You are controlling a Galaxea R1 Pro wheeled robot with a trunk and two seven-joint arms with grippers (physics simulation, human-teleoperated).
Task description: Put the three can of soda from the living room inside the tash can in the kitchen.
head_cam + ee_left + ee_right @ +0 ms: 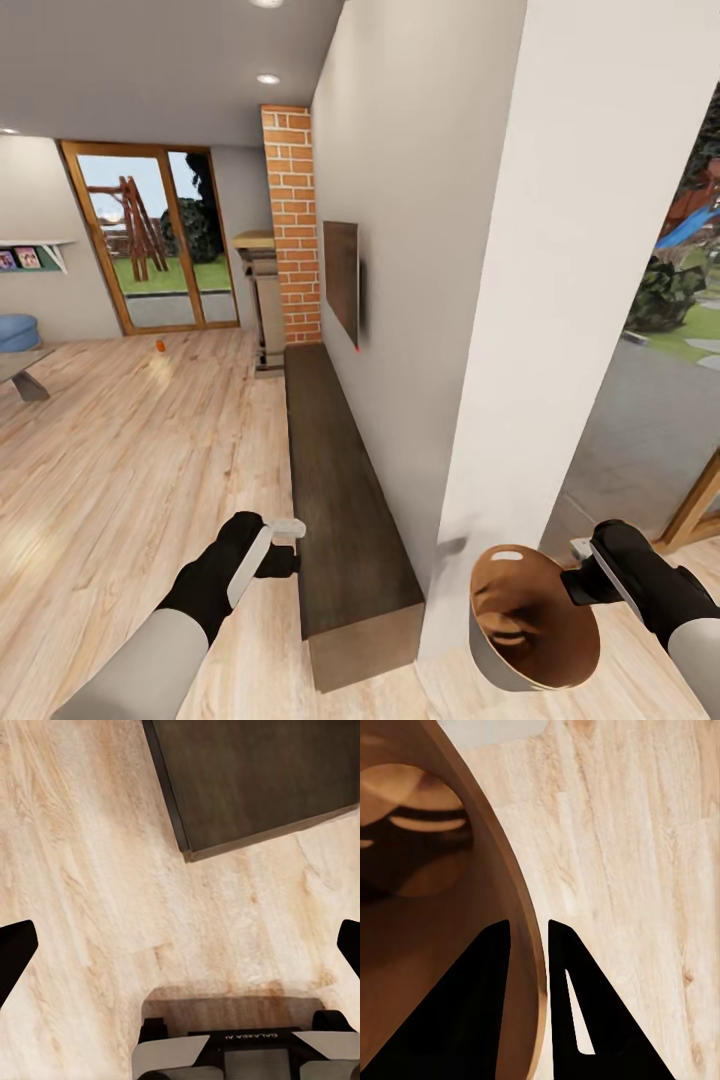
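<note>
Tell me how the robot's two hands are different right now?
The right tool is pinching the rim of the bin, one finger inside and one outside; the left tool holds nothing. The right tool's fingers are squeezed close together, while the left tool's fingers are spread wide apart. The right tool carries the bin upright, above the wooden floor; the left hangs beside the long dark bench. Both have black fingers.

Pale, matt wood-plank floor (130,450) with visible grain. On it, a long low bench (340,480) of dark brown wood, satin-matt top. Behind the bench, a smooth matt white plaster wall (410,250) and rough red brick column (292,220). Round grey wastebasket (530,610): smooth tan wood-look interior, faint sheen.
</note>
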